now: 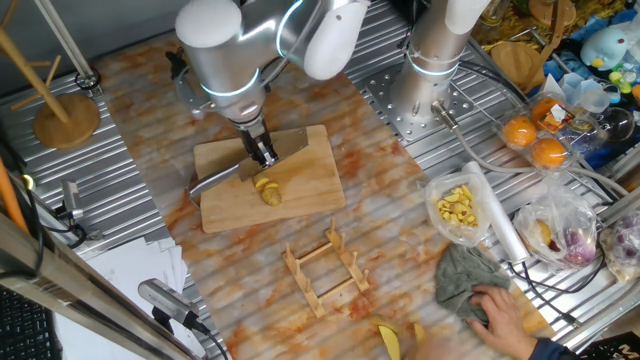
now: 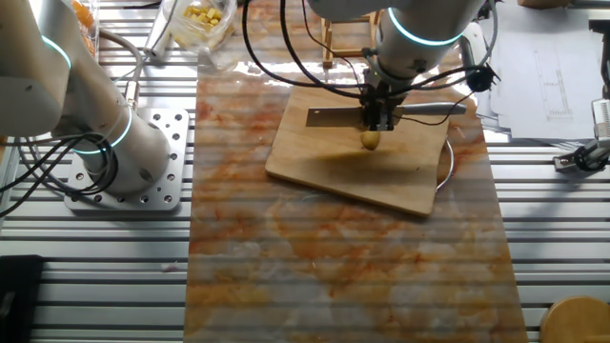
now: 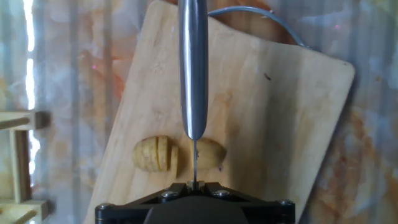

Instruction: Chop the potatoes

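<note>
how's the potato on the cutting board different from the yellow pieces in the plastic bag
The potato lies bare on the wooden cutting board, under the knife in the hand; the bagged pieces sit in a clear plastic bag off to the side. The potato is one lump, partly cut into slices that stand together; the bagged pieces are many loose chunks. The potato looks duller, yellow-olive; the bagged pieces look brighter yellow. Both are yellowish.

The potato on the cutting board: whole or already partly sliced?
Partly sliced. In the hand view the potato shows several cut slices fanned at one end, the other end uncut, with the knife edge down across it.
</note>
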Robot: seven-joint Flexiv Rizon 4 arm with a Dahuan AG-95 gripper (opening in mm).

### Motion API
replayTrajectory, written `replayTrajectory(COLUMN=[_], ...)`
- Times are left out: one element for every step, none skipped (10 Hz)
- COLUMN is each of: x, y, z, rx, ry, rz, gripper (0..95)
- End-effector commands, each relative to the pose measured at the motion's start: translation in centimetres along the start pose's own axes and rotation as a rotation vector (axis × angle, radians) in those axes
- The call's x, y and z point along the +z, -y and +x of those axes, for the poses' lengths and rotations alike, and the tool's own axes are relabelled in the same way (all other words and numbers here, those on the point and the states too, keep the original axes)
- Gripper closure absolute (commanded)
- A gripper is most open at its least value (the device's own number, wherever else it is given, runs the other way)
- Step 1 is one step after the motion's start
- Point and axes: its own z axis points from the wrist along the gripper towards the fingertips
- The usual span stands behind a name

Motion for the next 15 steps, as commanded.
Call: replayTrajectory(x=[0.1,0.1,0.1,0.1,0.1,0.1,0.1,0.4,1.0,1.3,1.7,1.9,2.0,2.3,2.5], y=[0.0,0.0,0.0,0.0,0.0,0.0,0.0,-0.1,-0.2,-0.2,-0.2,-0.1,0.0,0.0,0.1], z=[0.2,0.2,0.2,0.2,0.2,0.2,0.2,-0.1,-0.5,-0.7,-0.9,-1.0,-1.0,-1.1,-1.1], rx=[0.02,0.025,0.026,0.024,0.023,0.022,0.023,0.028,0.03,0.029,0.027,0.027,0.027,0.027,0.026], ry=[0.022,0.038,0.047,0.046,0.043,0.045,0.046,0.046,0.046,0.046,0.047,0.048,0.048,0.049,0.049], rz=[0.029,0.028,0.024,0.022,0.023,0.022,0.023,0.018,0.02,0.023,0.027,0.026,0.027,0.029,0.03], gripper=[95.0,95.0,95.0,95.0,95.0,95.0,95.0,95.0,95.0,95.0,95.0,95.0,95.0,95.0,95.0])
